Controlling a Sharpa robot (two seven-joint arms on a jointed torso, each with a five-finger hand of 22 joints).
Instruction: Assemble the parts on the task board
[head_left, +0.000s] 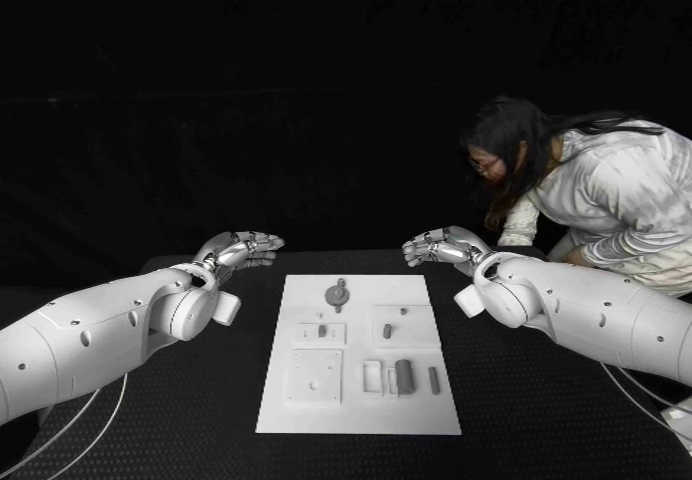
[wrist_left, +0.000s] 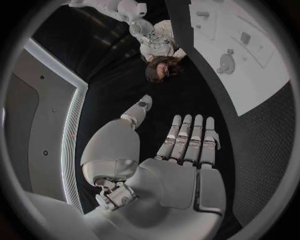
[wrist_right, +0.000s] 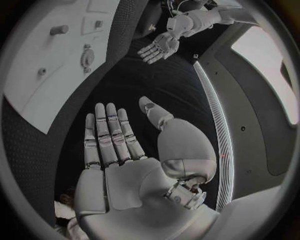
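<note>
Starting out, nothing gripped yet.
You had left hand (head_left: 242, 248) and right hand (head_left: 441, 245) spread, flanking the task board's (head_left: 358, 420) far end; parts (head_left: 404, 375) lay on it, awaiting your first reach.

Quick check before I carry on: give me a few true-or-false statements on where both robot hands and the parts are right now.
1. The left robot hand holds a part. False: it holds nothing, fingers straight and apart in its wrist view.
2. The right robot hand holds nothing. True.
3. Both hands hover off the far corners of the task board. True.
4. The round part lies at the board's near end. False: it lies at the far end.
5. A dark part lies on the board's near right area. True.
</note>
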